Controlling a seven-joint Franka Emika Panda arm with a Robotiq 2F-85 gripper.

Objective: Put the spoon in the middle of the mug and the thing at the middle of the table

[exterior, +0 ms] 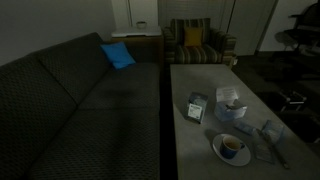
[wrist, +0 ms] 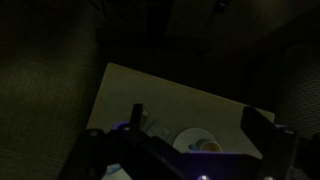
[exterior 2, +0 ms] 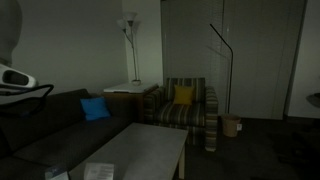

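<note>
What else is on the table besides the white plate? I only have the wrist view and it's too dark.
Observer: In an exterior view, a dark block with a pale panel stands upright near the middle of the table.
Operator: Anything on the plate?
Observer: What looks like a mug sits on the plate.
Operator: What's beside the table?
Observer: A dark sofa runs along one long side, with a blue cushion at its far end.
</note>
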